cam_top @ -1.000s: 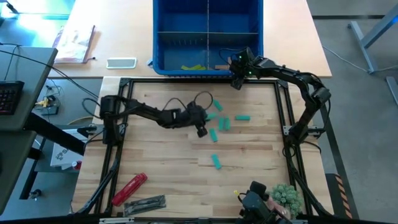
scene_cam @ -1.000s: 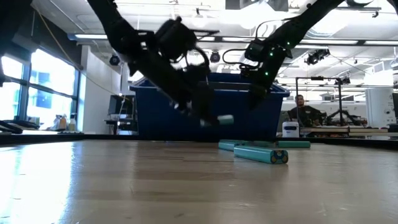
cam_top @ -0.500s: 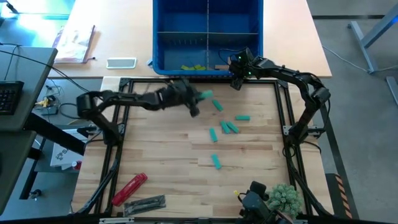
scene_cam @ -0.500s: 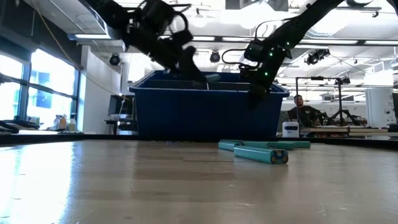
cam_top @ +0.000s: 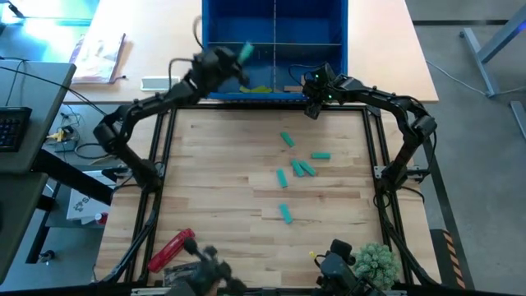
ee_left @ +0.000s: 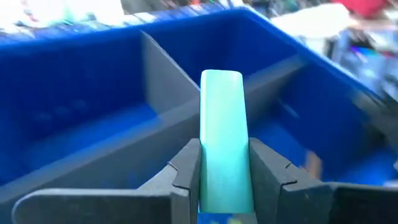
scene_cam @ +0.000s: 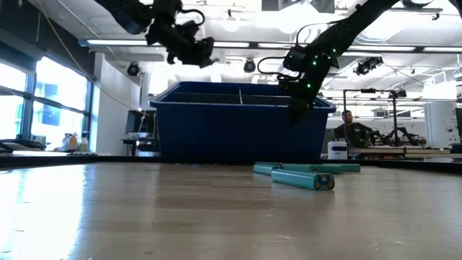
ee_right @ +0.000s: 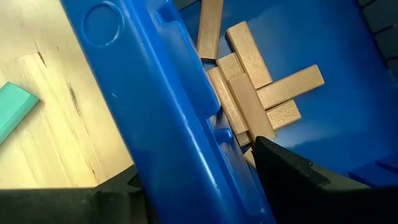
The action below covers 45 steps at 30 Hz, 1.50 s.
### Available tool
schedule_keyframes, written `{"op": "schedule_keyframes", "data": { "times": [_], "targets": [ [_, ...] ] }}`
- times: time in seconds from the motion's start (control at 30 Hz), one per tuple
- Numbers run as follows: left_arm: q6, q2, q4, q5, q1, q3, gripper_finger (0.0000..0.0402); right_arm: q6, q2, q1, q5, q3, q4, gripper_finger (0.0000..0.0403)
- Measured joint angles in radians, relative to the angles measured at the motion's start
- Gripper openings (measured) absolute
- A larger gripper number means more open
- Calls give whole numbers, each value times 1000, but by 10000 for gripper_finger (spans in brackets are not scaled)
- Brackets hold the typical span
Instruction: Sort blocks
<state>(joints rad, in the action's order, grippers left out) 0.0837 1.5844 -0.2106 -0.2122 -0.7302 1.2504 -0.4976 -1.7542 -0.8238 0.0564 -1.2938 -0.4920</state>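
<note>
Your teal block [ee_left: 222, 140] is pinched between the left gripper's [ee_left: 221, 165] fingers, held above the blue bin [cam_top: 215, 82], over its left-hand compartments. Six more teal blocks [cam_top: 297, 168] lie loose on the wooden table [cam_top: 222, 205]. Your right gripper [cam_top: 312, 107] hangs at the bin's near wall, fingers spread astride it, with tan blocks [ee_right: 249, 87] inside.
</note>
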Motion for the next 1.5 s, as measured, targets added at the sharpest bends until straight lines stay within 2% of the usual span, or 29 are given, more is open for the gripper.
{"op": "schedule_keyframes", "data": {
  "times": [0.13,0.57,0.7,0.93,1.2,1.5],
  "targets": [
    [46,67,-85,-23,-73,117,62,0,0,0,0,0,1,194],
    [110,432,-87,-96,-205,527,62,0,1,0,0,0,2,194],
    [108,509,-87,-100,-237,595,62,0,1,0,0,0,2,194],
    [99,566,-84,-95,-267,618,82,0,1,0,0,0,3,194],
    [106,561,-80,-93,-254,618,89,0,1,0,0,0,4,194],
    [137,561,-75,-82,-237,618,143,0,1,0,0,0,4,194]
  ]
}}
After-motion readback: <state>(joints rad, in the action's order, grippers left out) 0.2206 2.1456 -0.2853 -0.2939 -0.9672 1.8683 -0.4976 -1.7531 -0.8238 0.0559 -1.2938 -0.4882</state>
